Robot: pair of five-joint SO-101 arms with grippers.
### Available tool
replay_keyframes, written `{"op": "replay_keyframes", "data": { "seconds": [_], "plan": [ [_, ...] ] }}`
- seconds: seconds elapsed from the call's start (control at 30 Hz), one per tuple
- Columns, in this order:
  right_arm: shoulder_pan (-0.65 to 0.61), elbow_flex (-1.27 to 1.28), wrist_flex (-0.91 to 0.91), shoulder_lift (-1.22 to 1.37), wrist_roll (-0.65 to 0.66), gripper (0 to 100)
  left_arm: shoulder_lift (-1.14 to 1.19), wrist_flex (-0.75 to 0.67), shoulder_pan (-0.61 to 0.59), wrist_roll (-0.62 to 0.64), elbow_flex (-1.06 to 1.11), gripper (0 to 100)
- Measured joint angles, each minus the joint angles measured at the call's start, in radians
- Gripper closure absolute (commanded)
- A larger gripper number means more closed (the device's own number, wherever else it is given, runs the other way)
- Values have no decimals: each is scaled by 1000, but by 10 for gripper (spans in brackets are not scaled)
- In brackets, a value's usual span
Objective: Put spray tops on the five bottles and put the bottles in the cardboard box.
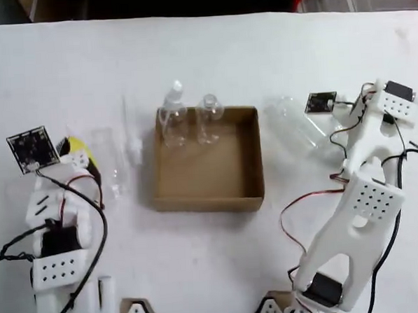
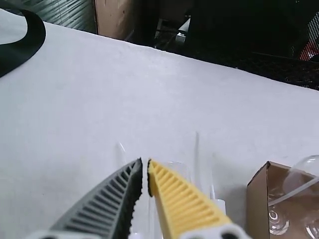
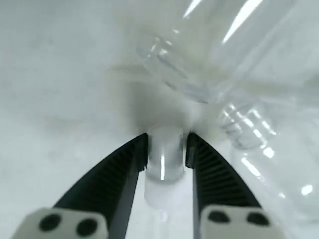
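Note:
The cardboard box [image 1: 208,198] sits mid-table. Against its back wall stand two clear bottles: one with a white spray top [image 1: 173,109], one open-necked [image 1: 210,113]. Left of the box a loose spray top [image 1: 133,148] and a clear bottle [image 1: 110,162] lie on the table. My left gripper [image 2: 145,169] is shut, empty, hovering just over that bottle, with the box corner [image 2: 259,199] beside it. My right gripper [image 3: 166,142] is shut on a whitish spray top [image 3: 164,164], close to the open mouths of two clear bottles [image 3: 199,59] lying right of the box [image 1: 298,120].
The right arm [image 1: 359,205] stretches along the table's right side with loose red and black wires. The left arm's base [image 1: 56,255] takes up the front left. The table's far edge drops off to a dark floor behind the box.

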Motion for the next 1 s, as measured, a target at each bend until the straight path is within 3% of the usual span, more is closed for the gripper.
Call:
{"op": "replay_keyframes", "data": {
  "seconds": [0.23,0.47,1.0],
  "plan": [
    [0,-26,-60,61,15,981,0,-26,0,0,0,976],
    [6,-167,86,37,-130,981,0,-26,0,0,0,976],
    [5,-193,95,-451,-453,981,0,-26,0,0,0,976]
  ]
}}
